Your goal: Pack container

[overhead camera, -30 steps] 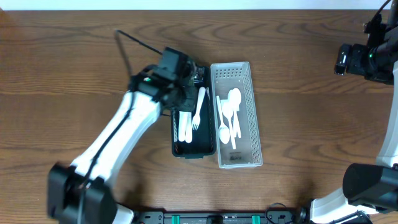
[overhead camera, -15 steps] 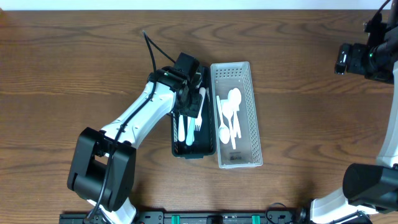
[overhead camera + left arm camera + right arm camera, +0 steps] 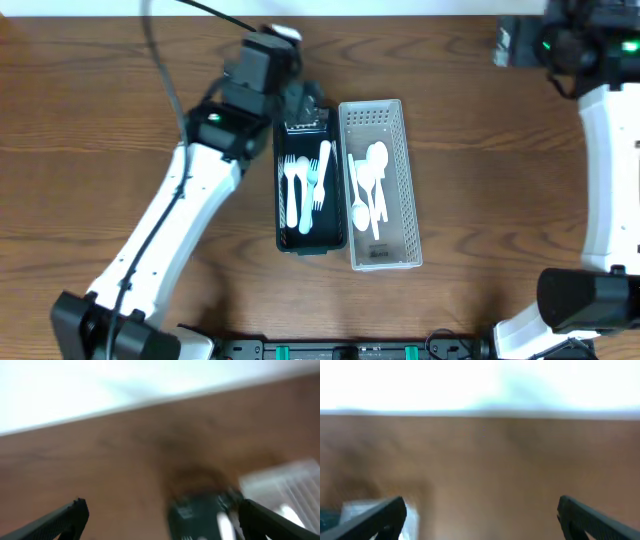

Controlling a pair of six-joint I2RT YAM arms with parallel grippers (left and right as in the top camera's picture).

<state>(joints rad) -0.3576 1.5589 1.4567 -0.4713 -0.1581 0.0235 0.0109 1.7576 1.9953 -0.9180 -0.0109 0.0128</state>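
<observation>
A dark container [image 3: 312, 247] lies mid-table with white forks [image 3: 305, 185] inside. Against its right side stands a white perforated basket [image 3: 372, 117] holding white spoons [image 3: 368, 185]. My left gripper [image 3: 303, 108] hovers over the container's far end. In the left wrist view this gripper [image 3: 162, 520] is open and empty, with the blurred dark container [image 3: 200, 515] and basket [image 3: 285, 485] below it. My right gripper [image 3: 507, 45] is high at the far right. In its own view the right gripper [image 3: 482, 517] is open over bare wood, with the basket's corner [image 3: 355, 505] at lower left.
The brown wooden table [image 3: 500, 200] ends at a white edge along the far side [image 3: 400, 8]. The left arm [image 3: 170, 230] slants across the table's left half. The right arm [image 3: 605, 150] runs down the right edge.
The left gripper opened, let go of a fork that now lies in the dark container, and drew back up toward the far end. The right gripper moved up and toward the far edge.
</observation>
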